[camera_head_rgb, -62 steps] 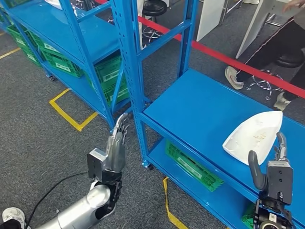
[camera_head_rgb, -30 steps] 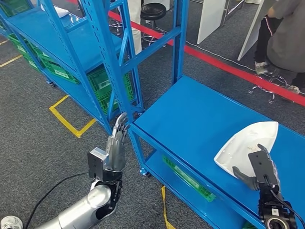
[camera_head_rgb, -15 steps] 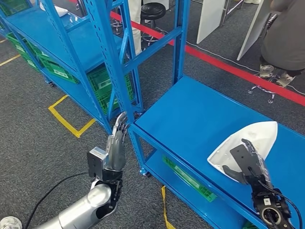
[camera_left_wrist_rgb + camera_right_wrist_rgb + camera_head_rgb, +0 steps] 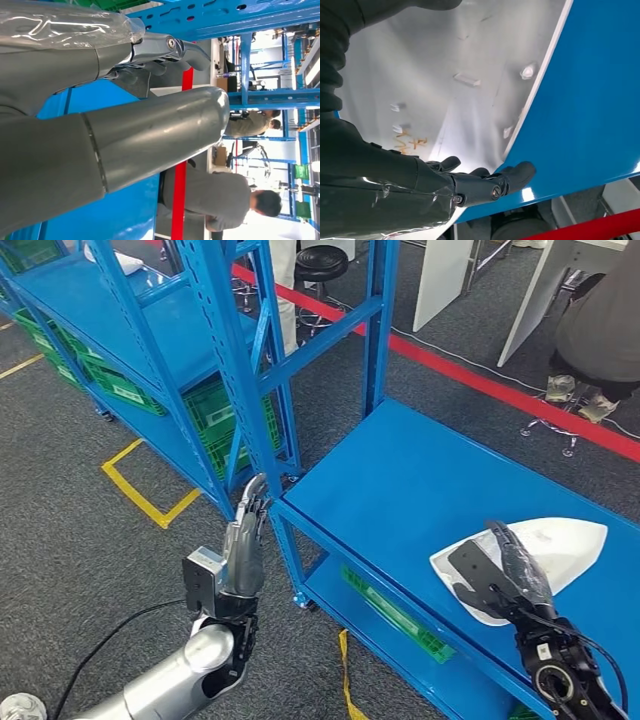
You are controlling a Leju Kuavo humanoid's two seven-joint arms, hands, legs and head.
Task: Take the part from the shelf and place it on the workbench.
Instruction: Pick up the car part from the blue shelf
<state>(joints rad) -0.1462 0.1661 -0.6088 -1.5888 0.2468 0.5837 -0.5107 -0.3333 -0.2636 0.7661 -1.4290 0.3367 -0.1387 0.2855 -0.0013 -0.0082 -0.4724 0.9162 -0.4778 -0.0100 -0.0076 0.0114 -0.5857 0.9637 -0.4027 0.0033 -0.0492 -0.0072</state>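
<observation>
Nearest, we log the left hand (image 4: 243, 545): raised off the shelf (image 4: 423, 480) corner, fingers straight and pressed together, holding nothing. Right hand (image 4: 502, 575): reaches over the white part (image 4: 558, 545), fingers laid across its hollow inner face; in the right wrist view its fingertips (image 4: 516, 175) curl at the part's (image 4: 463, 90) edge, but we cannot tell whether it grips. Part: lies on the blue shelf's top deck. Beyond: green crates (image 4: 226, 410), red barrier tape (image 4: 483, 385), a seated person (image 4: 600, 325).
</observation>
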